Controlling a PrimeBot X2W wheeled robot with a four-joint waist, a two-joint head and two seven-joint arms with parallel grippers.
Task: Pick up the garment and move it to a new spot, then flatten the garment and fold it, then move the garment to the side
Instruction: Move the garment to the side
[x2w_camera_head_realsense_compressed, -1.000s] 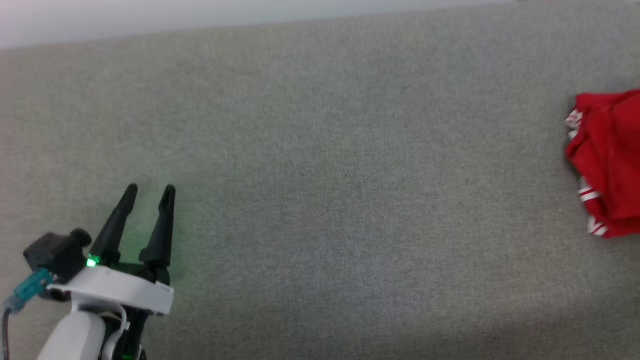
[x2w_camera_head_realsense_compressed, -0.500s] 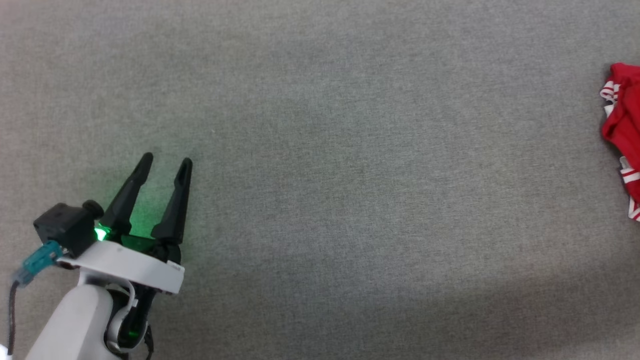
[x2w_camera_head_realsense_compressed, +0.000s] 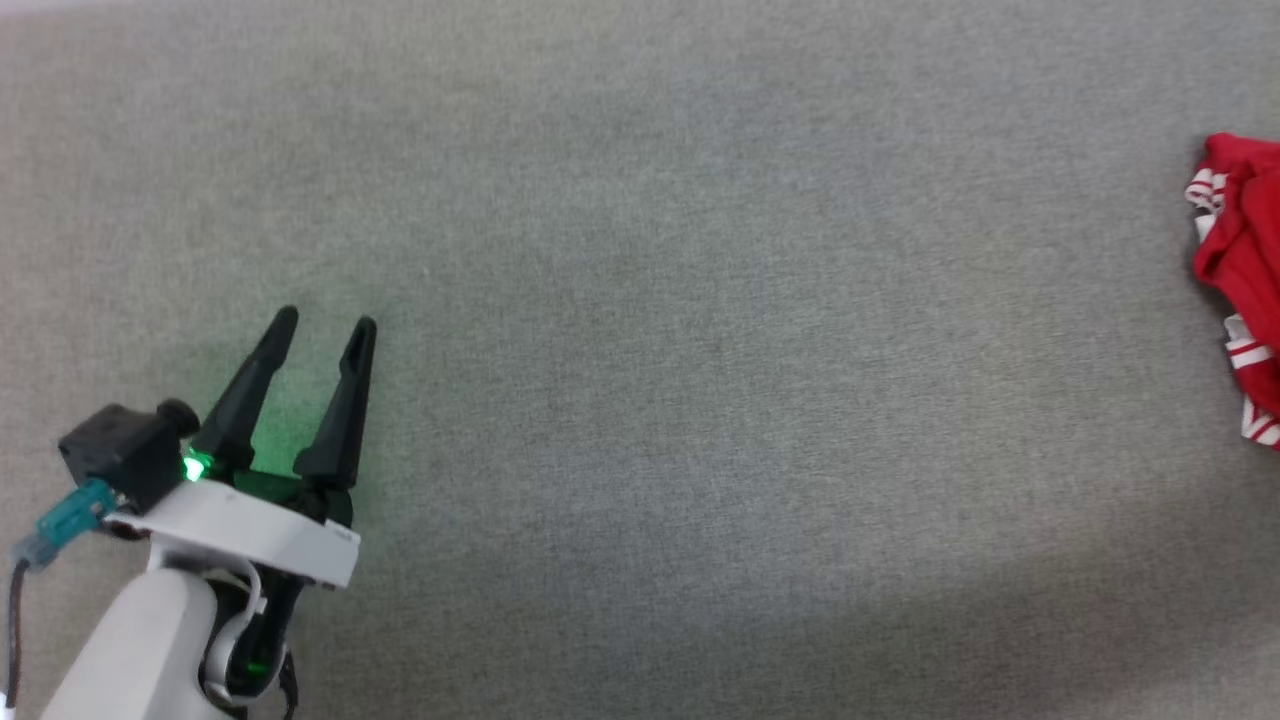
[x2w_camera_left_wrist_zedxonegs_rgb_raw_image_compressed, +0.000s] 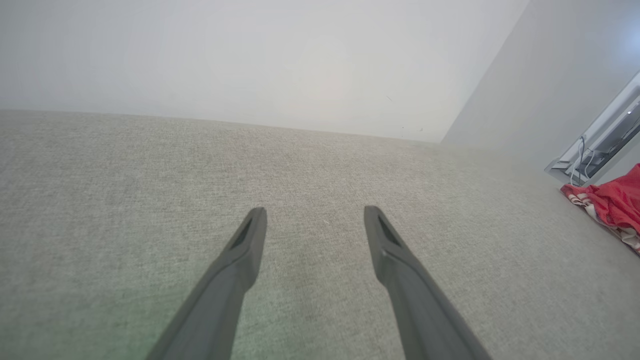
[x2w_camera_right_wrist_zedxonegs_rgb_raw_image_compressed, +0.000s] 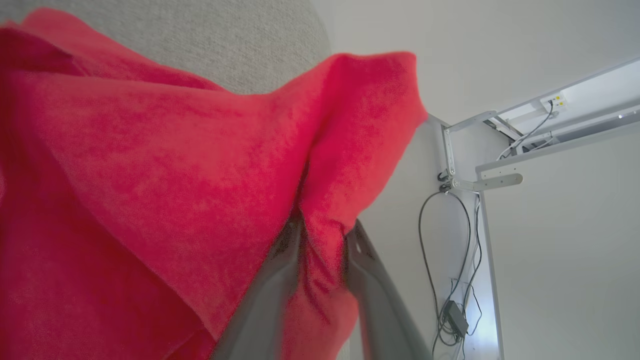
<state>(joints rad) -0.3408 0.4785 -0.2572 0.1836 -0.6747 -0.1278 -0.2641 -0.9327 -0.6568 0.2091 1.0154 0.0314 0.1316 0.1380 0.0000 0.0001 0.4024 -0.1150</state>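
Red cloth is bunched up at the far right end of the bench. That is the garment, a crumpled heap with a bit of red-and-white stripe showing, and it looks close to the bench's right edge. The right fingers are pinched on a fold of it, one on each side of a thin bit of red cloth, and the cloth above them stands up like a little tent. The left fingers are spread apart with nothing in them, low over the near left part of the bench, well apart from the heap. I think the pinch is the weak spot. It has hold of only a small fold of soft cloth, so if the arm lifts fast the fold could slide out and the shirt would flop back down. The shirt seems so near the right edge of the bench that a drop, or a tug the wrong way, could send it over the side. It is also all scrunched up, so the fingers may have two layers at once. Then it would not hang open, and it would be hard to lay flat in the middle of the bench. The other arm is too far off across the bench to catch it.
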